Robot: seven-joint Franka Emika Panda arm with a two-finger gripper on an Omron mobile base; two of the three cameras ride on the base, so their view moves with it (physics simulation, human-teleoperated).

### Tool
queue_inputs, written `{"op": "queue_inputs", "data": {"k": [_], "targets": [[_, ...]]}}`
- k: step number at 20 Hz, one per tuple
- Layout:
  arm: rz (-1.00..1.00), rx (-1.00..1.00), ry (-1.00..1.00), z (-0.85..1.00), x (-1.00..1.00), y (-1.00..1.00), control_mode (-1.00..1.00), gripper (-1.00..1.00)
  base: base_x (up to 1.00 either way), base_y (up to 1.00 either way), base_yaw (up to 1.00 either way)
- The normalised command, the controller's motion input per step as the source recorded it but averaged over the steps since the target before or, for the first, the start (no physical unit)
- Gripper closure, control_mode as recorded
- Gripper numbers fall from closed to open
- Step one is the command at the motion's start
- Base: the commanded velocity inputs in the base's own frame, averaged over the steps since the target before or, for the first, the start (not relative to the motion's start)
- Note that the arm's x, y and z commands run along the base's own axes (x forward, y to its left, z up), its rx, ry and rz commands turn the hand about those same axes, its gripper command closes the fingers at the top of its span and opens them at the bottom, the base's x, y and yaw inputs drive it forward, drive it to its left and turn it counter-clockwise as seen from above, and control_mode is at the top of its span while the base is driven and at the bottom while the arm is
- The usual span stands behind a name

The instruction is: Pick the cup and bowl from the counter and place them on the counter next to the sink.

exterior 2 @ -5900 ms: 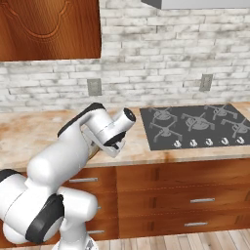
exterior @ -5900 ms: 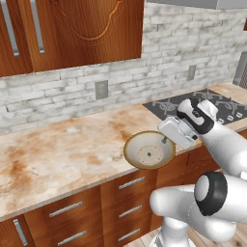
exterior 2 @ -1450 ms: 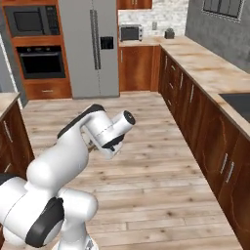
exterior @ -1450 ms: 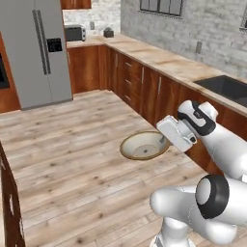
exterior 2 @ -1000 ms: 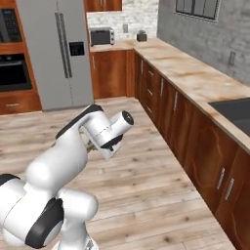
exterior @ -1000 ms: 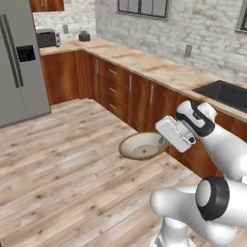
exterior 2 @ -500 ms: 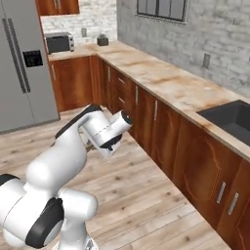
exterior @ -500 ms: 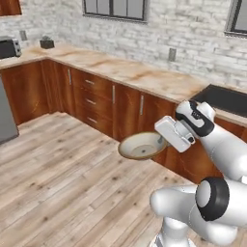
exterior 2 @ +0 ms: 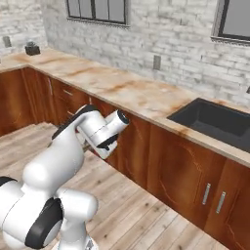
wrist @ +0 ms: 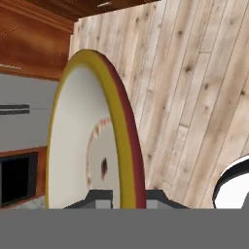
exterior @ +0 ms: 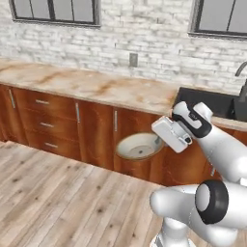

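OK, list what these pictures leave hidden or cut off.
- Grip on the bowl: in the left base view, hidden behind the white hand.
- Bowl: in the right base view, behind the arm.
- Faucet: cut off by the right edge of the left base view.
- Sink: its right end runs off the right base view.
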Motion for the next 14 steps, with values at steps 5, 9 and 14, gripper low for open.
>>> {"op": "queue_inputs", "data": {"k": [5,9,14], "targets": [[0.00,0.00,0.00,0.00,0.00,0.00,1.00,1.00,0.81,0.33,-0.67],[0.00,0.00,0.00,0.00,0.00,0.00,1.00,1.00,0.78,0.57,-0.63],[0.00,0.00,0.00,0.00,0.00,0.00,1.00,1.00,0.83,0.80,-0.31]]}}
